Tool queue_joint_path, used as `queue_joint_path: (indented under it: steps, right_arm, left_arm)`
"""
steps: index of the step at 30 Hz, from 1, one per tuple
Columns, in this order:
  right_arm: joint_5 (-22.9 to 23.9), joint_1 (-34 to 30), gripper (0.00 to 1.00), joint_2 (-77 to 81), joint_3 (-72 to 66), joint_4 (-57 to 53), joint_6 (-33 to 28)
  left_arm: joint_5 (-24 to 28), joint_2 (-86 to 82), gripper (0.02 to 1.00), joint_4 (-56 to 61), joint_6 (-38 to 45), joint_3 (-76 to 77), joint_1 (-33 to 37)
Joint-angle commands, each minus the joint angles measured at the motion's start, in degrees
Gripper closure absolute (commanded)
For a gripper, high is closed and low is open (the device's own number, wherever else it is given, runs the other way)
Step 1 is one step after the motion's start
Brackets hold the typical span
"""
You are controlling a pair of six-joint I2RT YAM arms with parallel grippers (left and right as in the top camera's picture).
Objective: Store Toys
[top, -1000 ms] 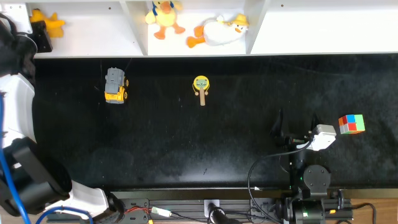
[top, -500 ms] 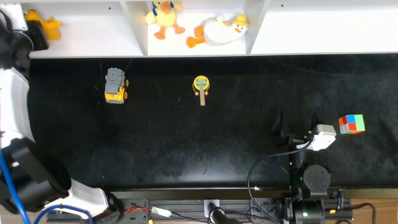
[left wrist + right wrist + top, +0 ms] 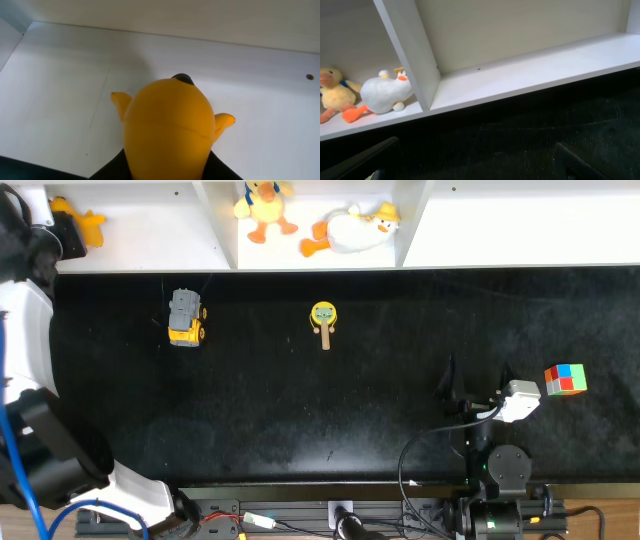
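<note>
A yellow plush toy (image 3: 167, 127) is held in my left gripper (image 3: 167, 172), which is shut on it inside the left compartment of the white shelf (image 3: 140, 255). From above, that toy (image 3: 80, 220) lies at the far left with the left gripper (image 3: 62, 238) beside it. A grey and yellow toy truck (image 3: 186, 317) and a yellow paddle toy (image 3: 323, 321) lie on the black mat. Far right on the mat rests a coloured cube (image 3: 565, 379). My right gripper (image 3: 447, 387) stands open near the front right, fingers wide apart (image 3: 476, 147), holding nothing.
A yellow duck plush (image 3: 265, 205) and a white goose plush (image 3: 352, 230) lie in the middle compartment; the right wrist view has the goose (image 3: 385, 92) too. White dividers (image 3: 412, 55) separate the compartments. The right compartment floor (image 3: 535, 70) is bare.
The left gripper with the yellow toy has shifted slightly within the left compartment. The right arm and the loose toys have not moved.
</note>
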Motion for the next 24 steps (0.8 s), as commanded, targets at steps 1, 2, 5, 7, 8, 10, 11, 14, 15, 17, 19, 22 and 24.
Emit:
queue_joint_path:
  steps: [1,2,5,7,8,10,11,14,15,17,19,22,24]
  right_arm:
    - [-0.20,0.33,0.005,-0.04,-0.79,0.26,-0.04]
    - [-0.20,0.33,0.005,-0.04,-0.79,0.24,-0.04]
    - [-0.20,0.33,0.005,-0.04,-0.79,0.26,-0.04]
    - [-0.20,0.33,0.005,-0.04,-0.79,0.24,-0.04]
    - [-0.20,0.33,0.005,-0.04,-0.79,0.26,-0.04]
    - [-0.17,0.33,0.007,-0.04,-0.79,0.26,-0.04]
    - [-0.20,0.33,0.005,-0.04,-0.79,0.26,-0.04]
    - [-0.20,0.33,0.007,-0.04,-0.79,0.24,-0.04]
    - [-0.20,0.33,0.007,-0.04,-0.79,0.24,-0.04]
    - [-0.20,0.33,0.005,-0.04,-0.79,0.24,-0.04]
    - [-0.20,0.33,0.005,-0.04,-0.79,0.24,-0.04]
    - [-0.17,0.33,0.005,-0.04,-0.79,0.24,-0.04]
    - [-0.17,0.33,0.005,-0.04,-0.79,0.26,-0.04]
  left_arm:
    - [-0.66,1.66,0.759,-0.02,-1.31,1.79,-0.11]
    - [-0.66,1.97,0.757,-0.04,-1.31,1.79,-0.11]
    - [-0.66,2.38,0.636,-0.04,-1.36,1.68,-0.11]
    - [-0.66,2.43,0.437,0.00,-1.36,1.68,-0.11]
    - [-0.66,2.43,0.329,0.13,-1.33,1.68,-0.11]
    - [-0.66,2.43,0.198,0.35,-1.33,1.68,-0.11]
    - [-0.66,2.43,0.185,0.42,-1.33,1.68,-0.11]
    - [-0.66,2.43,0.091,0.85,-1.36,1.68,-0.11]
    - [-0.63,2.43,0.066,1.07,-1.36,1.68,-0.11]
    - [-0.63,2.43,0.018,1.46,-1.49,1.68,-0.11]
    - [-0.61,2.29,0.018,1.51,-1.51,1.70,-0.11]
    - [-0.59,1.53,0.023,0.98,-1.53,1.70,-0.11]
    - [-0.59,0.46,0.023,0.20,-2.45,1.68,-0.11]
